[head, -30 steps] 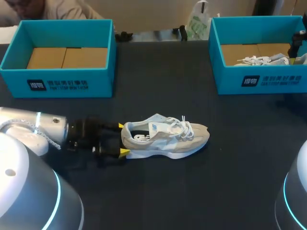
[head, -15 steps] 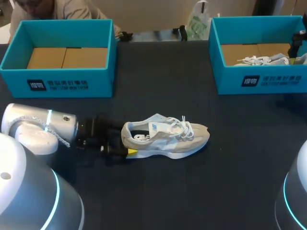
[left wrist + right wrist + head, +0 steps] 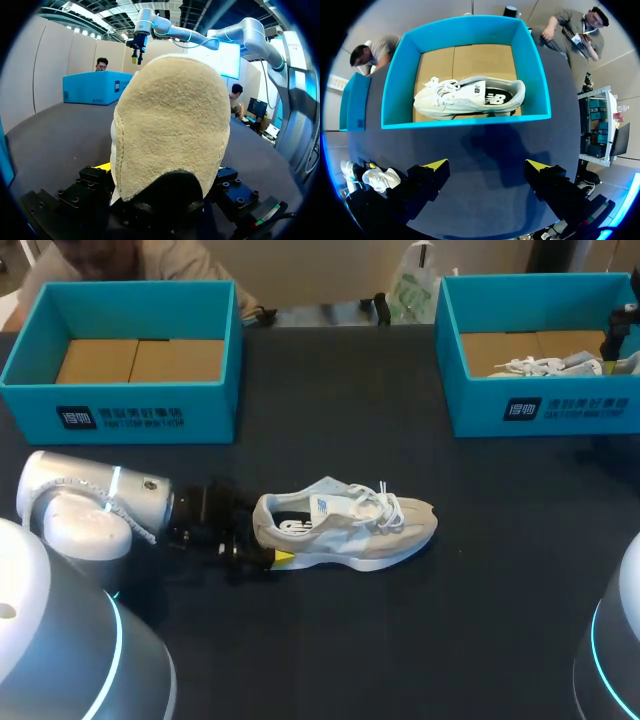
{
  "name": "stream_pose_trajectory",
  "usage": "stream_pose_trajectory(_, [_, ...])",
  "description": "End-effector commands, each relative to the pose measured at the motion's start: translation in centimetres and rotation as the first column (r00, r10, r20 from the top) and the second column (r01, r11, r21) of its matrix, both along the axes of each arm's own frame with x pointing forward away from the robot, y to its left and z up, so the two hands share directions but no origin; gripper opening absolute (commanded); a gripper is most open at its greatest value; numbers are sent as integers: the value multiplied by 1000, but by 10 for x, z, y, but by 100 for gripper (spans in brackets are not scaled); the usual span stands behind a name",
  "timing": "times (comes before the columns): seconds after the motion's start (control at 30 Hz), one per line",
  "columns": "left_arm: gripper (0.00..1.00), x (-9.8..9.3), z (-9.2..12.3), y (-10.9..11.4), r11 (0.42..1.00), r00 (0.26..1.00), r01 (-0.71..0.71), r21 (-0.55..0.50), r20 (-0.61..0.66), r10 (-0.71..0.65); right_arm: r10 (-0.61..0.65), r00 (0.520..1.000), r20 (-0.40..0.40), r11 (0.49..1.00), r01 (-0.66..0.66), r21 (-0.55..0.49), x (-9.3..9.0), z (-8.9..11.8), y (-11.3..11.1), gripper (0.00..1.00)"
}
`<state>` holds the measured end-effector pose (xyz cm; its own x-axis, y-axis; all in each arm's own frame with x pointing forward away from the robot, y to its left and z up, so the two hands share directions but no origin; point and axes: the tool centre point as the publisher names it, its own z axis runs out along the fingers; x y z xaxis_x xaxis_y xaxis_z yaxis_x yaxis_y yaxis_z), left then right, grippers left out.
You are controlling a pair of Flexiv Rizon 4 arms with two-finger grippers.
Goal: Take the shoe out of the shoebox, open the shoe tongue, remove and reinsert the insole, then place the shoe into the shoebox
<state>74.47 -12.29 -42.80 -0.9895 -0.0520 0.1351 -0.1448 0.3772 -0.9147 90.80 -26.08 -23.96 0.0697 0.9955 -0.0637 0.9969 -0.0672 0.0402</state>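
**Left gripper advanced onto the heel; shoe on the table, outside both boxes.**

Over the last second the left gripper (image 3: pixel 268 532) moved forward around the heel of the shoe (image 3: pixel 345 532). The shoe did not shift on the table (image 3: pixel 330 640), where it sat upright with its toe toward the right shoebox (image 3: pixel 540 405). The left gripper was open, not clamped. The move probably prepared a brace for opening the tongue. The right gripper (image 3: pixel 487 165) was spread wide and empty, hovering near a second shoe (image 3: pixel 470 97) in that box. The left shoebox (image 3: pixel 120 415) carried a dark label with white print, not transcribed here.
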Motion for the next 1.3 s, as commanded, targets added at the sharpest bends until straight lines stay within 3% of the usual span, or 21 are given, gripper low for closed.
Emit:
stream_pose_trajectory(0.03, [0, 0, -5, -3, 1000, 1000, -1, 1, -3, 1, -1, 1000, 2, 1000, 1, -1, -1, 0, 0, 100])
stream_pose_trajectory(0.77, [0, 0, -5, -1, 1000, 1000, -18, 4, 1, 18, -1, 1000, 2, 1000, 1, -1, -1, 0, 0, 100])
stream_pose_trajectory(0.87, [0, 0, -5, -1, 1000, 1000, -18, 4, 1, 18, -17, 1000, 10, 998, 18, -55, 2, 3, 21, 100])
stream_pose_trajectory(0.9, [0, 0, -5, -1, 1000, 1000, -18, 4, 1, 18, -38, 998, 41, 998, 40, -51, 2, 2, 30, 100])
stream_pose_trajectory(1.3, [0, 0, -5, -1, 1000, 1000, -18, 4, 1, 18, -108, 990, 87, 991, 114, -75, -8, 4, 120, 100])
